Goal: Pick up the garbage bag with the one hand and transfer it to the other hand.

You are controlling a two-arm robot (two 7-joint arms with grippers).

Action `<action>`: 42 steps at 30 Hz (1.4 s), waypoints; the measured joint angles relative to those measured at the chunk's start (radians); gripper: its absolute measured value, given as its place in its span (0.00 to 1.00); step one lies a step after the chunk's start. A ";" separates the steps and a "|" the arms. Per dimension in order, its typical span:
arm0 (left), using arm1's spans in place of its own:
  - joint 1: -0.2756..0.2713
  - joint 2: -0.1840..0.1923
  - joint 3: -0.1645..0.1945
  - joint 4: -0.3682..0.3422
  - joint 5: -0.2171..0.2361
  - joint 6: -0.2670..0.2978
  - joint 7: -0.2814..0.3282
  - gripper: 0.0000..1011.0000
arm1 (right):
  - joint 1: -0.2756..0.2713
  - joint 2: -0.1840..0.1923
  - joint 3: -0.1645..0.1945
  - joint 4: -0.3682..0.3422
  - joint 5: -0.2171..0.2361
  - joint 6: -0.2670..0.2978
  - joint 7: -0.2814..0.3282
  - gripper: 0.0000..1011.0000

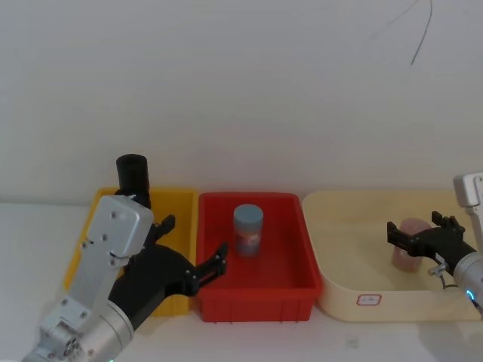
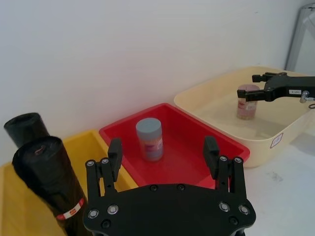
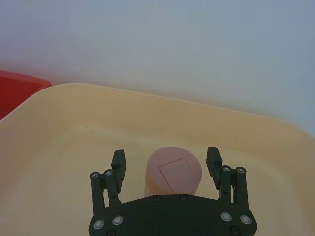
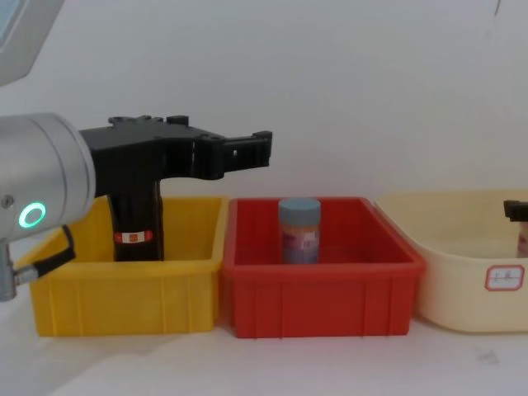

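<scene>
Left arm (image 1: 106, 249) reaches in from the lower left, its gripper (image 1: 193, 243) spread wide over the seam between the yellow bin (image 1: 175, 197) and the red bin (image 1: 260, 308). One finger hangs over the yellow side, the other over the red. A black roll (image 1: 133, 177) stands at the back of the yellow bin, its lower part hidden by the arm. A blue-lidded jar (image 1: 248, 230) stands upright in the red bin. Far right, the right gripper (image 1: 413, 228) hovers parted above a pink jar (image 1: 408, 256) in the cream tub (image 1: 339, 302).

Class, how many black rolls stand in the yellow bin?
2: the garbage bag with its red-and-white band and a plain black roll beside it in the yellow bin. More may be hidden.
</scene>
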 joint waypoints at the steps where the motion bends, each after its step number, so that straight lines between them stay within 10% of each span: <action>1: 0.004 -0.001 -0.002 -0.004 0.000 0.004 0.002 0.99 | 0.000 0.000 0.000 0.000 0.000 0.000 0.000 0.99; 24: 0.241 -0.030 -0.179 -0.174 -0.049 0.101 0.152 0.99 | 0.000 0.000 0.000 0.000 0.000 0.000 0.000 0.99; 32: 0.300 -0.015 -0.281 -0.171 -0.091 0.076 0.140 0.99 | 0.000 0.000 0.000 0.000 0.000 0.000 0.000 0.99; 42: 0.276 0.011 -0.324 -0.113 -0.132 0.058 0.068 0.99 | 0.000 0.000 0.000 0.000 0.000 0.000 0.000 0.99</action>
